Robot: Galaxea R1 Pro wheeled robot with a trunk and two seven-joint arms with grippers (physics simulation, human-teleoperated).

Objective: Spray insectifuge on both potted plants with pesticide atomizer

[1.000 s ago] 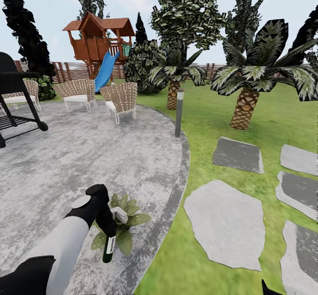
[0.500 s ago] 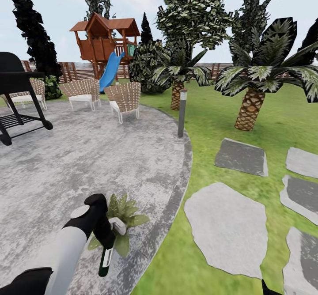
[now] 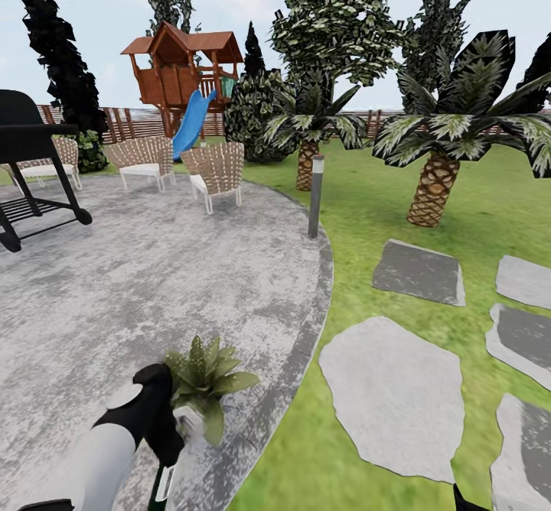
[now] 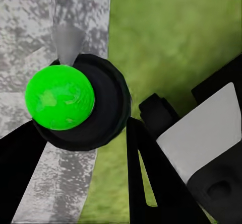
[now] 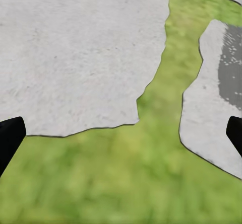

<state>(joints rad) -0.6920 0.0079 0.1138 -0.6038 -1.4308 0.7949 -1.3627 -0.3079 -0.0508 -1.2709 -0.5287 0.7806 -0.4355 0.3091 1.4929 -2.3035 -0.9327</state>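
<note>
No legible text, labels, brands, numbers or signs on anything.

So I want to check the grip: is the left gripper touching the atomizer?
Touching. In the left wrist view the left gripper has its dark fingers closed against the pesticide atomizer.

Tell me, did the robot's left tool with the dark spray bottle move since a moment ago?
Yes. The left tool with the dark spray bottle dropped lower and back toward the robot, uncovering more of the small speckled potted plant.
</note>
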